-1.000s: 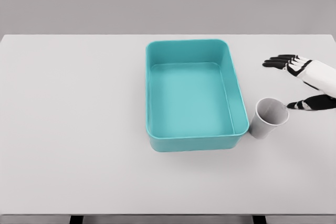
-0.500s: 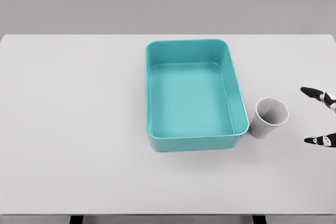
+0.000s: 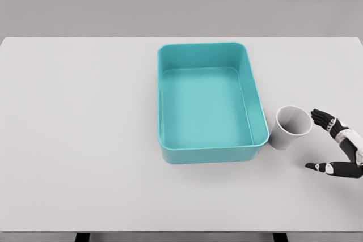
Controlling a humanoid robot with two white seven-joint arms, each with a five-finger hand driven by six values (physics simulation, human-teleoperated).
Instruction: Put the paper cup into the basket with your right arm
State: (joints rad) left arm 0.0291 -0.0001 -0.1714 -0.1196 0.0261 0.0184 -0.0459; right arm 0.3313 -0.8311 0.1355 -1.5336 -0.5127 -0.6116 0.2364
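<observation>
Table (image 3: 85, 140), spread robot hand (image 3: 334, 145) beside cup (image 3: 292, 127)

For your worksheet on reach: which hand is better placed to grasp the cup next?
The right hand: it is open beside the cup, which stands right of the basket. No left hand is in view.

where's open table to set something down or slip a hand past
The widest bare stretch is the table left of the teal basket; strips also run behind it and along the near edge. It is crowded on the right, where the paper cup sits beside the basket's corner, with the open right hand close by.
</observation>
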